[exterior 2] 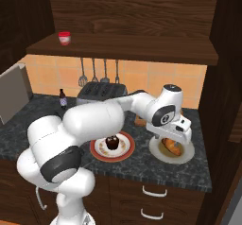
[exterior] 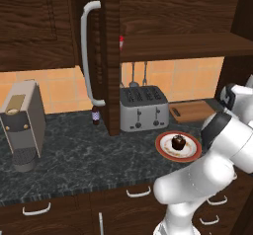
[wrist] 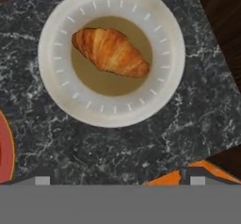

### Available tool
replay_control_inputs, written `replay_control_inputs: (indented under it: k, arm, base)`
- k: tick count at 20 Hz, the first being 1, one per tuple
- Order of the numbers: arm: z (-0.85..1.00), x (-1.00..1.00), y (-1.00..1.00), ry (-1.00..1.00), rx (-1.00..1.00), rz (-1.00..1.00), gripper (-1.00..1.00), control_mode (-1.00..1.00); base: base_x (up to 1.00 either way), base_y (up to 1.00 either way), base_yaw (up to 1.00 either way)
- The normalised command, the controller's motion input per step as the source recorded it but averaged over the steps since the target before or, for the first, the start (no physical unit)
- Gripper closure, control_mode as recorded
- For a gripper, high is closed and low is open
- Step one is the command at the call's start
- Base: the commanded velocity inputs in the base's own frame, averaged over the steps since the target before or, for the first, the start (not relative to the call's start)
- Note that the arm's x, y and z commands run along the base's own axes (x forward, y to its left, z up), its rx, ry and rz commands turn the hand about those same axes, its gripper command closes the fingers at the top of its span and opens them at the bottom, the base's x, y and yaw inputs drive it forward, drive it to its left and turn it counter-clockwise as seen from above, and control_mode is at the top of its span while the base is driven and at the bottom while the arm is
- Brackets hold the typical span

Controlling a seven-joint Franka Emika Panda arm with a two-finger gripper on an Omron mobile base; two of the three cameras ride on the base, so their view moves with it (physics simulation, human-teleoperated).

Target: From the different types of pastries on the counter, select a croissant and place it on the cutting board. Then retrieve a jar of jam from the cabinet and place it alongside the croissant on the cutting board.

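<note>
Kitchen: toaster, stone counter

In the right base view, the white robot arm covers most of the flat light-brown wooden cutting board and part of the golden-brown crescent croissant. In the hand view, the red-rimmed round plate is cut off by the left edge.

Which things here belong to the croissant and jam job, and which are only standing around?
Belong to the job: croissant on the cream plate, cutting board, jar of jam in the open cabinet, gripper.

Standing around: cupcake, toaster, coffee machine, dark bottle.
</note>
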Motion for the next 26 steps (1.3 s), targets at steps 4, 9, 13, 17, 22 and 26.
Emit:
replay_control_inputs:
  k: [4, 9, 13, 17, 22, 26]
  arm:
    - [-0.27, 0.05, 0.0, -0.09, 0.0, 0.42, -1.0, -1.0]
    - [-0.19, 0.13, 0.0, -0.04, 0.0, 0.38, -1.0, -1.0]
    - [-0.32, 0.52, -0.01, 0.01, -0.01, 0.22, -1.0, -1.0]
    - [-0.16, 0.56, -0.05, 0.02, -0.01, 0.13, -1.0, -1.0]
    - [-0.26, 0.42, -0.23, 0.01, 0.0, 0.14, -1.0, -1.0]
    - [-0.31, 0.47, -0.29, 0.06, 0.0, 0.1, -1.0, -1.0]
  base:
    - [0.0, 0.0, 0.0]
    - [0.0, 0.0, 0.0]
    - [0.0, 0.0, 0.0]
    - [0.0, 0.0, 0.0]
    - [0.0, 0.0, 0.0]
    - [0.0, 0.0, 0.0]
